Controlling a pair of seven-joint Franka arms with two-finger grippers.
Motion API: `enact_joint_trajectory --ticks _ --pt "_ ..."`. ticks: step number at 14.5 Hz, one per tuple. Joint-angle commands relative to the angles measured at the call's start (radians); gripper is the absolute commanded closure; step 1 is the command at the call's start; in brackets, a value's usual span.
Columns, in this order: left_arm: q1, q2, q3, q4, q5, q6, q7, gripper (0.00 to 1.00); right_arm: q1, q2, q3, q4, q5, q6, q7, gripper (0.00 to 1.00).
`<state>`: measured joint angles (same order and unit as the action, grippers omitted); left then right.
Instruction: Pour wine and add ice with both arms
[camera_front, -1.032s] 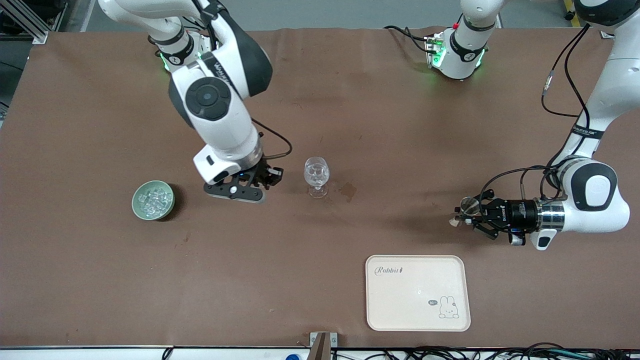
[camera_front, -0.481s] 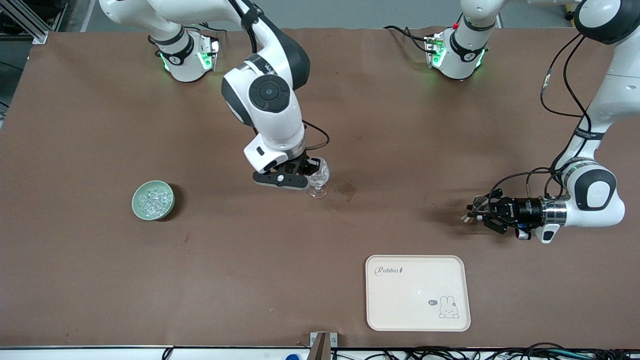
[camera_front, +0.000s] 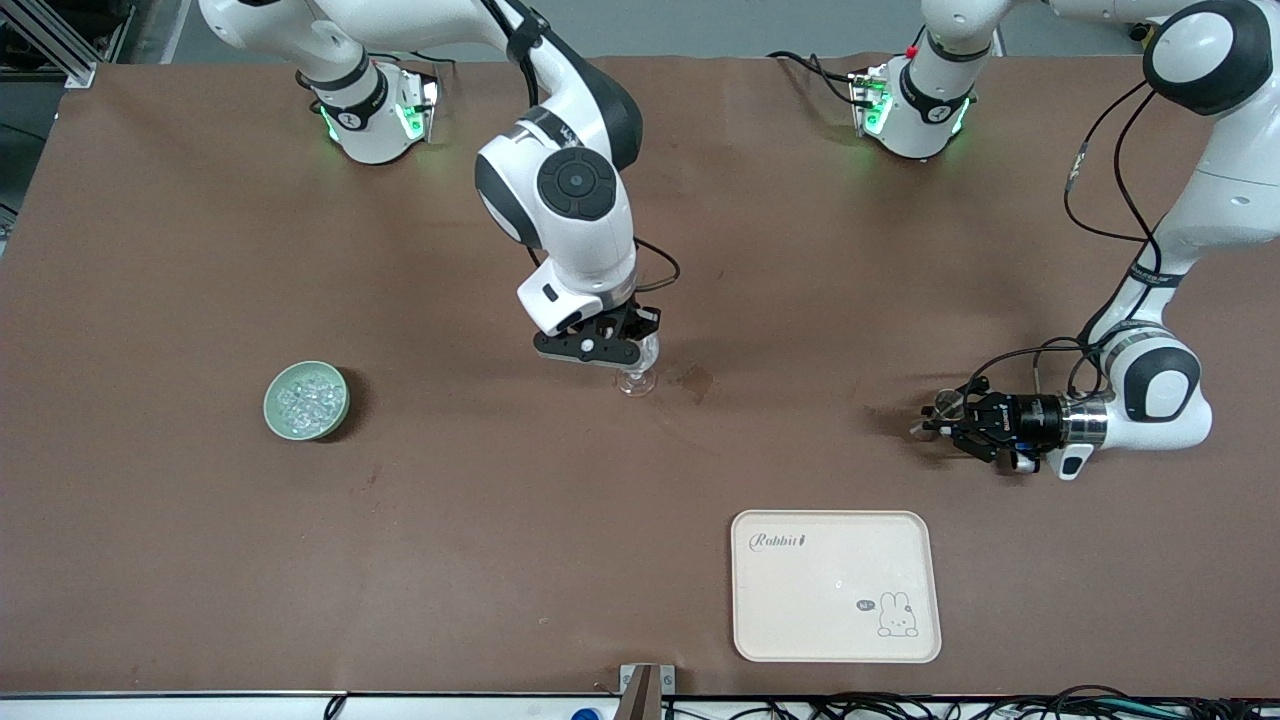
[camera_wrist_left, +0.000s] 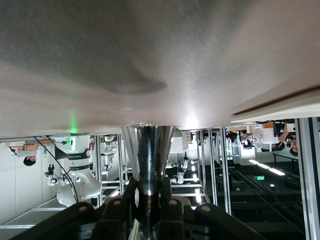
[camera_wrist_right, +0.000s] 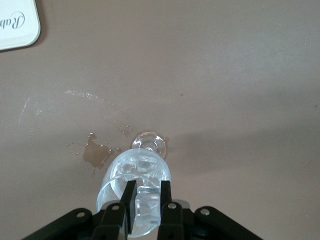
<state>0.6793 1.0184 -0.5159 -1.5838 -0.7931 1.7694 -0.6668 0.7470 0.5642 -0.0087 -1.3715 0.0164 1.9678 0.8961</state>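
Note:
A clear stemmed glass (camera_front: 634, 372) stands mid-table, with ice lumps in its cup (camera_wrist_right: 131, 176). My right gripper (camera_front: 622, 342) hangs right over its mouth. The right gripper (camera_wrist_right: 148, 186) is shut on one clear ice lump (camera_wrist_right: 148, 201). More ice fills a small green bowl (camera_front: 306, 400) toward the right arm's end. My left gripper (camera_front: 938, 420) lies level, low over the table toward the left arm's end. The left gripper (camera_wrist_left: 148, 187) is shut on a shiny cone-shaped metal cup (camera_wrist_left: 147, 150) held sideways. Wine is out of view.
A cream tray (camera_front: 835, 585) with a rabbit print lies near the front edge. A wet stain (camera_front: 695, 380) marks the brown cloth beside the glass; the right wrist view shows the stain (camera_wrist_right: 97, 154) too. Both arm bases stand along the table's back edge.
My right arm has swung from beside the green bowl to over the glass, carrying the ice lump. My left arm has come down lower over the table with the metal cup.

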Motion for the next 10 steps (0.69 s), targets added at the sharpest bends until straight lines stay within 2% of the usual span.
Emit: enact_joint_trajectory --ticks 1,6,10 --pt "-0.012 0.005 0.007 0.005 -0.009 -0.013 0.006 0.95 0.026 0.01 -0.008 0.017 0.005 0.019 0.027 0.98" --pt "-0.012 0.005 0.034 -0.008 0.006 -0.013 0.007 0.9 0.031 0.013 -0.008 0.015 0.007 0.036 0.03 0.97" --pt "-0.023 0.003 0.047 -0.015 0.006 -0.013 0.007 0.84 0.031 0.019 -0.008 0.014 0.005 0.036 0.029 0.88"
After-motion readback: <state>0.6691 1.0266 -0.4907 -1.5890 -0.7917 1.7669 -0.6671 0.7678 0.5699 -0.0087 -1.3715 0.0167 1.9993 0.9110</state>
